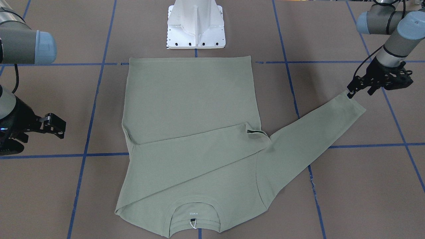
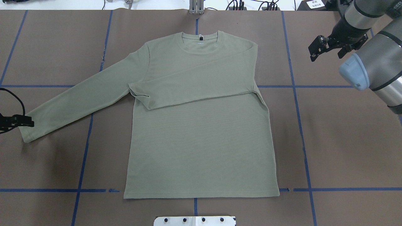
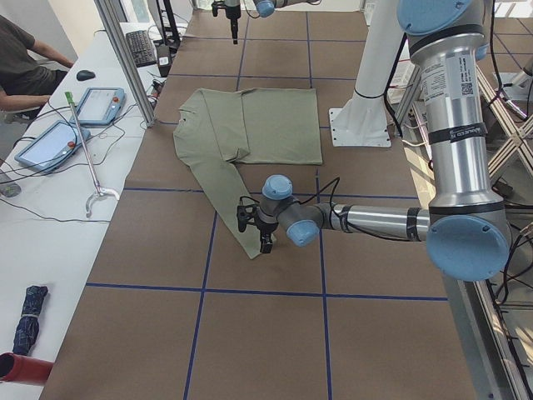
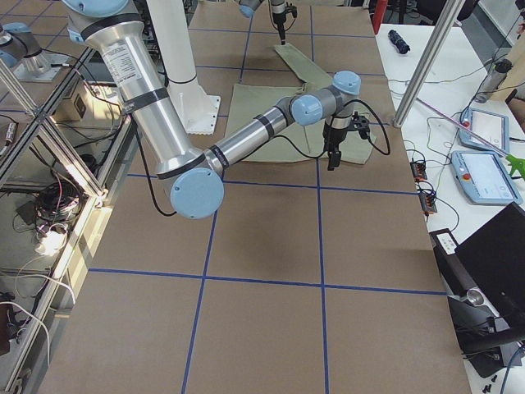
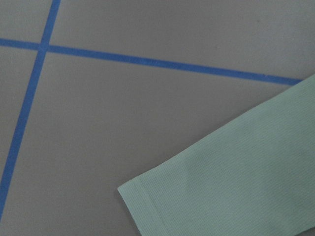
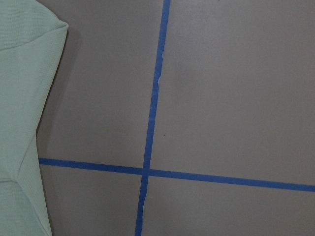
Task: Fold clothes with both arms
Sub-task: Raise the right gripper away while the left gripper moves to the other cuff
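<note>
The sage-green long-sleeved shirt (image 2: pixel 201 141) lies flat on the brown table, neck away from the robot; it also shows in the front view (image 1: pixel 192 99). One sleeve is folded across the chest (image 2: pixel 194 88). The other sleeve stretches out sideways, and its cuff (image 2: pixel 28 133) lies flat. My left gripper (image 1: pixel 359 93) hovers just beside that cuff (image 5: pixel 147 201), looks open and holds nothing. My right gripper (image 2: pixel 326 55) looks open and empty, off the shirt beside its folded shoulder. The right wrist view shows only the shirt's edge (image 6: pixel 19 98).
The white pedestal base (image 1: pixel 196 26) stands at the shirt's hem side. Blue tape lines (image 2: pixel 295 94) grid the table. A side bench with tablets (image 3: pixel 100 104) and a seated person (image 3: pixel 25 67) lies beyond the neck side.
</note>
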